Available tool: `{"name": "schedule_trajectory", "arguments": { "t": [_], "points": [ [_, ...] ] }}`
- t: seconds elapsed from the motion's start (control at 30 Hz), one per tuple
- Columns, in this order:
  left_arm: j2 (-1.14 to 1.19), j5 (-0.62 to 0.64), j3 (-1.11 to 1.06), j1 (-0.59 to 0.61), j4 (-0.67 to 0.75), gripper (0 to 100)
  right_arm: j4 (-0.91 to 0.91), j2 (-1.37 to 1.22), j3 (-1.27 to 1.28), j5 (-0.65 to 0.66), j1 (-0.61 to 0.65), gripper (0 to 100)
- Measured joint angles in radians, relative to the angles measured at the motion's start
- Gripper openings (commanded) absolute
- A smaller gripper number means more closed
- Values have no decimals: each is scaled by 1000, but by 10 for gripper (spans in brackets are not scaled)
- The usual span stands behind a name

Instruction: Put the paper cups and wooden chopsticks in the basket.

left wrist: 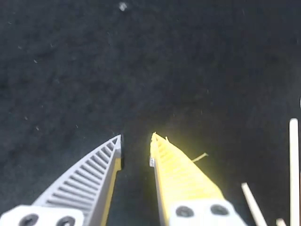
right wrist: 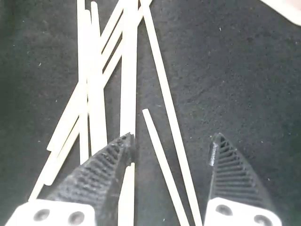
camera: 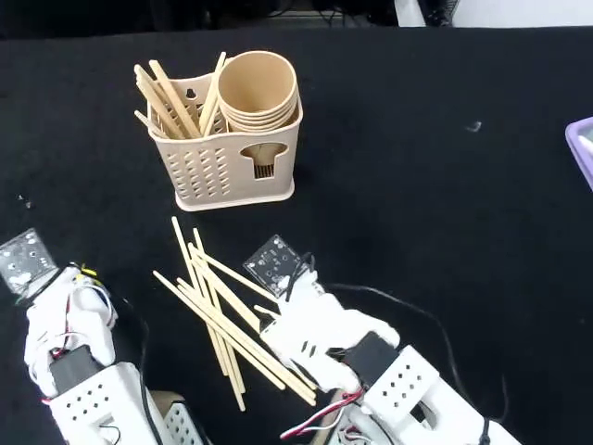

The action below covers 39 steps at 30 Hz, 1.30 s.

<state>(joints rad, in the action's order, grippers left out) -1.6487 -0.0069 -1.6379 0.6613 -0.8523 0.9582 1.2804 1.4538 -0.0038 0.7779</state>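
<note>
Toward the arms from the basket (camera: 227,167), a fan of loose chopsticks (camera: 222,315) is lying flat on the black tabletop (camera: 417,185). The right gripper (right wrist: 171,141) is hanging over the middle of that fan, its fingers (right wrist: 106,169) standing wide apart and gripping nothing. Two of the sticks are running lengthwise through the gap, clear of both fingertips. Another is passing under one finger, and the rest are lying just outside it.

Inside the basket, a stack of paper cups (camera: 259,88) is sitting in one compartment, while the stowed chopsticks (camera: 171,97) are leaning upright in the other.

The left gripper (left wrist: 136,139) is hovering over bare tabletop beside the fan, on the side away from the right arm. Its fingers (left wrist: 178,174) are standing slightly apart with nothing between them, and a few stick ends are showing near the yellow one.
</note>
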Motion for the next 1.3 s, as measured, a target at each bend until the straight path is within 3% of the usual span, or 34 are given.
{"name": "schedule_trajectory", "arguments": {
  "t": [0.13,0.3,0.6,0.93,1.2,1.3],
  "points": [
    [0,-9,0,-5,-29,109,-9,0,-6,0,9,260],
    [0,-9,0,-5,-31,109,-20,-87,-60,0,107,260],
    [0,-9,0,-8,-31,109,-244,-597,-215,0,138,260],
    [0,-9,0,-8,-31,109,-284,-990,-408,2,132,260],
    [-3,-9,0,-8,-31,109,-262,-1033,-446,8,28,11],
    [-9,-9,0,-8,-31,109,-258,-974,-440,84,-5,11]
  ]
}}
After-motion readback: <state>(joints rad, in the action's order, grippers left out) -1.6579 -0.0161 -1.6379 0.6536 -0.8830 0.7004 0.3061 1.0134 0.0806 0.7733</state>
